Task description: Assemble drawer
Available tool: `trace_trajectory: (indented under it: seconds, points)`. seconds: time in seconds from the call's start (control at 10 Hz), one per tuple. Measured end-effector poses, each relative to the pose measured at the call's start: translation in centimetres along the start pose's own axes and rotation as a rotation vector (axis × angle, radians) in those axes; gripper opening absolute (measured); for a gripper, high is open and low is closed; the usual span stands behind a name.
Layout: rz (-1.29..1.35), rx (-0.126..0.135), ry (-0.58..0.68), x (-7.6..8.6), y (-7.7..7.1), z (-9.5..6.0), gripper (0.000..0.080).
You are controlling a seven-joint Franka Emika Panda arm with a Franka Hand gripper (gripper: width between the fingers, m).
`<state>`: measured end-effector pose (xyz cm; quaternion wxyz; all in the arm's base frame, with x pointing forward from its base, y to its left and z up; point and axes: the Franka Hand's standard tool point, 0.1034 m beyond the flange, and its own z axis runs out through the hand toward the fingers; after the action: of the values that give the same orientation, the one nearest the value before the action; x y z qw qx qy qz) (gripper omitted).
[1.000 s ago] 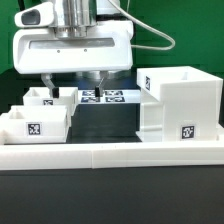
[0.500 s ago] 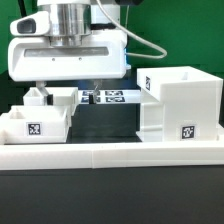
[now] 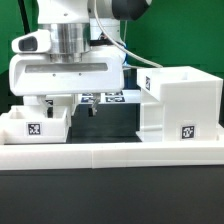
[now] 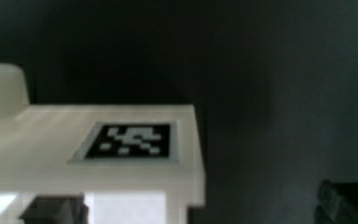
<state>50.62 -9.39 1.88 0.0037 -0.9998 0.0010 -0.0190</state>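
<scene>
Bright, even light and fair sharpness in the exterior view; dim, blurred, shadow-heavy wrist view.

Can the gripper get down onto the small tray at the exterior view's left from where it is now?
Probably yes: the gripper hangs open just above the tray, with nothing visible between them, and the casing stands off to the side.

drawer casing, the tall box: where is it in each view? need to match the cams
Exterior view: the casing stands at the exterior view's right, open on top, with a tag low on its front.
Wrist view: not in it.
Shared landmark: a white tagged tray takes up much of the wrist view. It is likely one of those under the gripper at the exterior view's left; which one I cannot tell.
</scene>
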Motion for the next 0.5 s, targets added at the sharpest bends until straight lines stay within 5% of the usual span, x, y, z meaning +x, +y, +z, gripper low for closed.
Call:
trace_trajectory:
  seconds: [0.5]
  points:
    - [-0.016,-0.014,0.003,-0.40,0.42,1.04,0.0649]
